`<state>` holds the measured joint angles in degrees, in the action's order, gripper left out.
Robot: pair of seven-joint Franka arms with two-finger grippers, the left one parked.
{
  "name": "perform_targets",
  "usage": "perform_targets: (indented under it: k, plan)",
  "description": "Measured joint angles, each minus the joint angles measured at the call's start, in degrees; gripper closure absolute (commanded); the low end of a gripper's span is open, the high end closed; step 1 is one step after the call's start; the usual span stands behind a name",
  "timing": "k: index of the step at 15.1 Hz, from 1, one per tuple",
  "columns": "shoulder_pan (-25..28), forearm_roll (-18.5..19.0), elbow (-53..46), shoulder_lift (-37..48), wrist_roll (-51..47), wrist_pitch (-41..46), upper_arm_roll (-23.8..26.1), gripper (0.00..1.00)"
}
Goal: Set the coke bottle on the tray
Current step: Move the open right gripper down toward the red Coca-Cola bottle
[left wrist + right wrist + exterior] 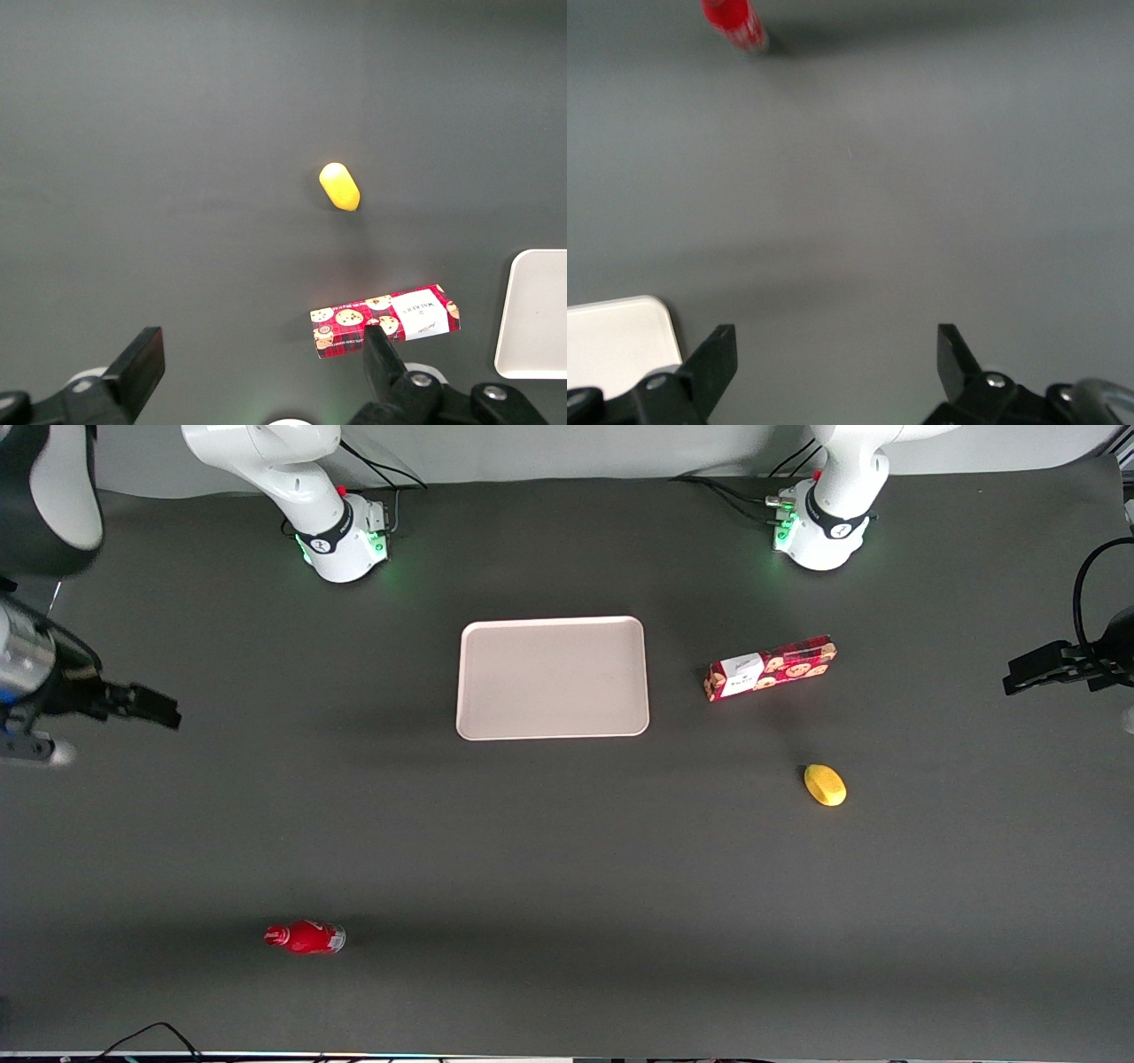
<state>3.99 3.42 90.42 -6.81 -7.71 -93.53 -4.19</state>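
Coke bottle [305, 937] lies apart from open-fingered pincer [142, 704].

Coke bottle [306, 937] lies nearer than tray [552, 678].

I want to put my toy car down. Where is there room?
The tray is bare. So is the mat between it and the coke bottle. It's busier around the cookie box and lemon. The open hand hangs far from everything.

Front view high above table, wrist views looking down, all sharing the tray [552, 677]
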Motion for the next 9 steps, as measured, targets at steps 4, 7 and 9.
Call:
perform_targets:
  k: [4, 7, 9]
  plan:
    - [0.23, -0.44, -14.1, -15.16, 0.07, -6.02, 2.02, 0.0]
    - [0.28, -0.59, -17.5, -21.92, 0.07, -16.02, 2.72, 0.0]
    - [0.47, -0.64, -18.35, -24.99, 0.07, -21.19, 2.79, 0.0]
